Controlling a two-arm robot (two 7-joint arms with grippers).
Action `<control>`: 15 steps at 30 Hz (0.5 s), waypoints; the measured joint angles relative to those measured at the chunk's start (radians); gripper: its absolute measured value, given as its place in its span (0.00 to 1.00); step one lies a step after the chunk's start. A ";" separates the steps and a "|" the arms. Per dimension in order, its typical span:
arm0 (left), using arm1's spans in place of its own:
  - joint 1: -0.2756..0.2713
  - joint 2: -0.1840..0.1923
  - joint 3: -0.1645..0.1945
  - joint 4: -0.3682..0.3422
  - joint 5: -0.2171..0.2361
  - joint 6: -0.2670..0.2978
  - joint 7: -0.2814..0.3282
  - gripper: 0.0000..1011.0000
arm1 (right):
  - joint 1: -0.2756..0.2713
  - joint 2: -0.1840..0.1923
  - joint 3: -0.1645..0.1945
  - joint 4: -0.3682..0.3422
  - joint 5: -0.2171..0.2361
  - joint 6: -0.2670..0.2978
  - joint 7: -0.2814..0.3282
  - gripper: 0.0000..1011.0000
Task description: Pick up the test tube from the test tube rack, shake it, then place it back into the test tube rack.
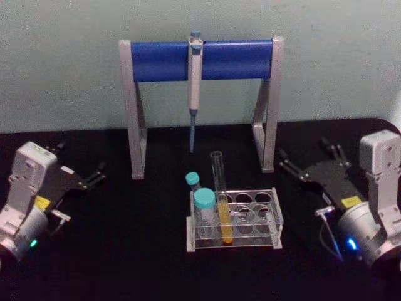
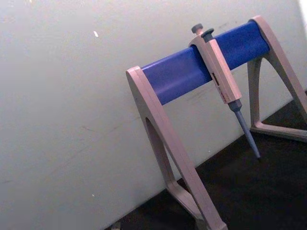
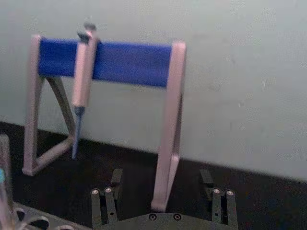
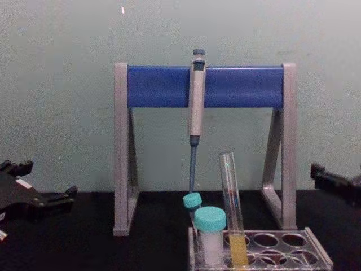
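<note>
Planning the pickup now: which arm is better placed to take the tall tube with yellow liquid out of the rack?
Probably the right. The test tube stands in the rack, and the right end effector, open, looks a little nearer than the left end effector, also open. The margin is small.

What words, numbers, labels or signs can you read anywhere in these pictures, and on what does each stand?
No text can be read.
Yellow sticker on the left claw: too blurred to read.
Yellow sticker on the right claw: too blurred to read.
Dark strip on the pipette: too small to read.
Test tube, rack and blue stand: no markings seen.
</note>
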 joint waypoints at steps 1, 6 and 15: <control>0.000 0.000 0.000 0.000 0.000 0.000 0.000 0.99 | -0.005 -0.010 0.004 0.013 0.000 0.002 -0.005 0.99; 0.000 0.000 0.000 0.000 0.000 0.000 0.000 0.99 | -0.017 -0.037 0.016 0.050 -0.008 0.003 -0.022 0.99; 0.000 0.000 0.000 0.000 0.000 0.000 0.000 0.99 | -0.029 -0.073 0.041 0.102 -0.021 0.018 -0.036 0.99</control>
